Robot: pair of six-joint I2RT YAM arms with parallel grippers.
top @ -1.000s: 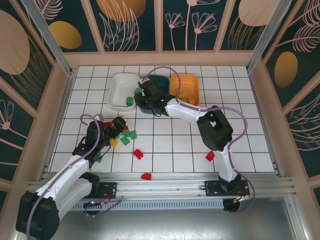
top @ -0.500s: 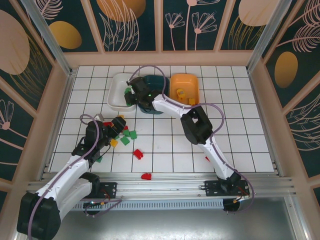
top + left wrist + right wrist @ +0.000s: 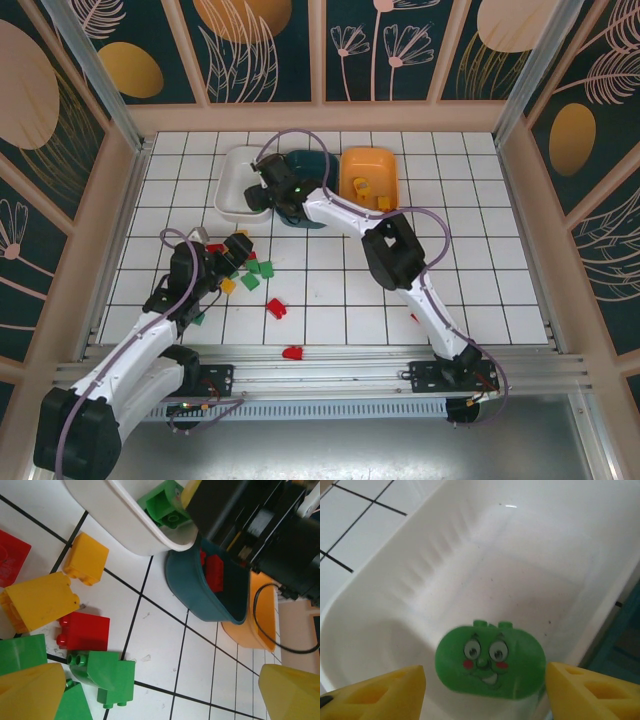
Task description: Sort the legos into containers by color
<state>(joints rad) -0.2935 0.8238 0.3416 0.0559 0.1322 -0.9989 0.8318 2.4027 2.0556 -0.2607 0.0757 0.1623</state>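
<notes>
- Right wrist view: the right hand [image 3: 482,692] is spread. Its yellow fingertips [image 3: 380,692] stand on either side of a green brick with a smiling face [image 3: 490,662]. A sliver of white shows between the brick and the fingertip at the picture's left.
- That brick is inside the white tray [image 3: 530,555], close to the wall that borders the dark teal tray [image 3: 620,645]. I cannot tell whether it rests on the bottom.
- Seen from above, this hand hangs over the white tray's right edge, and its arm reaches across the teal one.
- A red brick [image 3: 214,572] lies in the teal tray.
- The orange tray [image 3: 370,152] stands just right of the teal, with yellow bricks [image 3: 362,185] in it.
- The left hand [image 3: 160,695] is spread wide. It hangs low over a cluster of loose bricks [image 3: 82,631], red, yellow and green, on the tiled surface [image 3: 200,680] near the trays.
- Three more red bricks [image 3: 276,308] lie apart from the cluster, toward the near edge.
</notes>
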